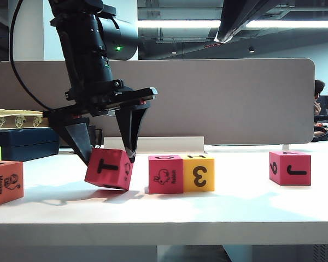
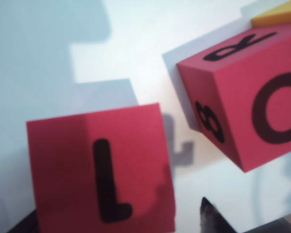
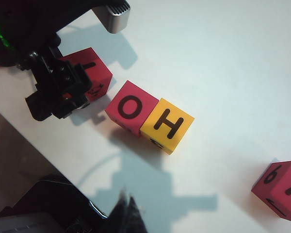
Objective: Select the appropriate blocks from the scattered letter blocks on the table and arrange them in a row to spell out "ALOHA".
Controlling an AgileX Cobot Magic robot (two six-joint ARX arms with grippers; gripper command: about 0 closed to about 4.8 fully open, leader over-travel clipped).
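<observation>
Straddling the tilted T block (image 1: 109, 168) beside the rabbit block (image 1: 165, 174), left claw (image 1: 108, 155) gapes apart; right claw (image 3: 127, 209) together.

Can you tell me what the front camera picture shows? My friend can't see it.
The left end effector reaches down with its jaws spread around a tilted pink-red T block, which rests on one edge on the white table. To the right, a pink-red rabbit block touches a yellow 3 block; a pink-red J block stands far right, an orange monkey block far left.
</observation>
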